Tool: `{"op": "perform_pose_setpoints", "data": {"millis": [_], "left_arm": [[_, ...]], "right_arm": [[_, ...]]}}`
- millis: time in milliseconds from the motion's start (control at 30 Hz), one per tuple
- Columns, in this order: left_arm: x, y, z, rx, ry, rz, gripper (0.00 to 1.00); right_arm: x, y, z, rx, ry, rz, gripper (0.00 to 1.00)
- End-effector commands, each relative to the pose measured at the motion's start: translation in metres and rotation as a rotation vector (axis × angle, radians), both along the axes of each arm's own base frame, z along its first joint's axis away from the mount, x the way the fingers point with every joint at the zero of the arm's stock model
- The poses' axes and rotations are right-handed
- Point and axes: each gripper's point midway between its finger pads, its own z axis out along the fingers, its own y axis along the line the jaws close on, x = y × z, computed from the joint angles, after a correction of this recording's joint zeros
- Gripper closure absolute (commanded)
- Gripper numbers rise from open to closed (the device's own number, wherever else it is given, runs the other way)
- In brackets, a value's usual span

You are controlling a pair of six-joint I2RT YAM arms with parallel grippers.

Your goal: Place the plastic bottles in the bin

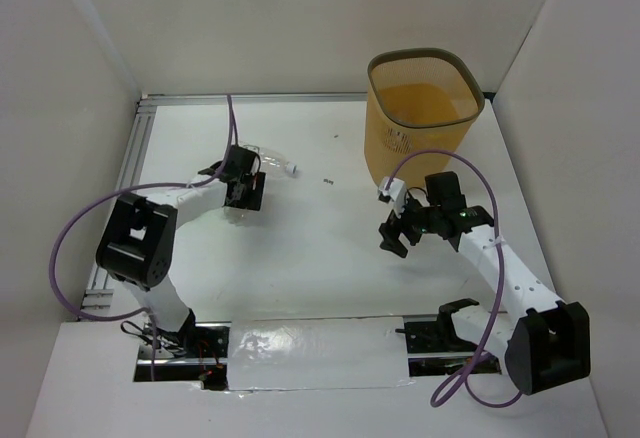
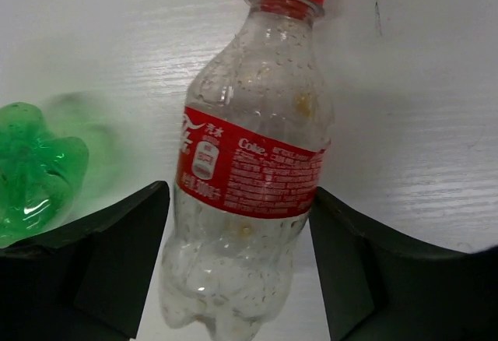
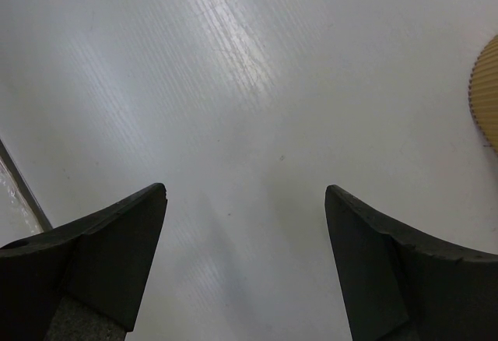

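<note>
A clear plastic bottle with a red cap and red label lies lengthwise between my left gripper's fingers. My left gripper is closing around its lower half, still wide open. In the top view this bottle sticks out past the left gripper toward the middle of the table. A green bottle lies just left of it, hidden in the top view. My right gripper is open and empty over bare table, just in front of the yellow-orange mesh bin, whose edge shows in the right wrist view.
White walls close in the table on the left, back and right. An aluminium rail runs along the left edge. A shiny foil strip lies between the arm bases. Small dark marks dot the table.
</note>
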Motion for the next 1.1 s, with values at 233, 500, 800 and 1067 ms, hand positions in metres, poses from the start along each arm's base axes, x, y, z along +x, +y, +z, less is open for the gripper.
{"op": "perform_pose_setpoints", "data": {"millis": [233, 500, 800, 1067], "left_arm": [[-0.001, -0.029, 0.015, -0.085, -0.022, -0.066, 0.6], [-0.016, -0.16, 0.186, -0.497, -0.321, -0.352, 0.74], [-0.002, -0.271, 0.368, -0.906, -0.619, -0.635, 0.85], [0.033, -0.357, 0.426, -1.208, -0.656, -0.756, 0.83]], "right_arm": [[0.004, 0.004, 0.013, 0.038, -0.033, 0.004, 0.11], [-0.004, 0.009, 0.011, 0.055, -0.029, 0.064, 0.76], [-0.006, 0.006, 0.004, 0.033, -0.032, 0.076, 1.0], [-0.007, 0.003, 0.01, 0.038, -0.064, 0.067, 1.0]]}}
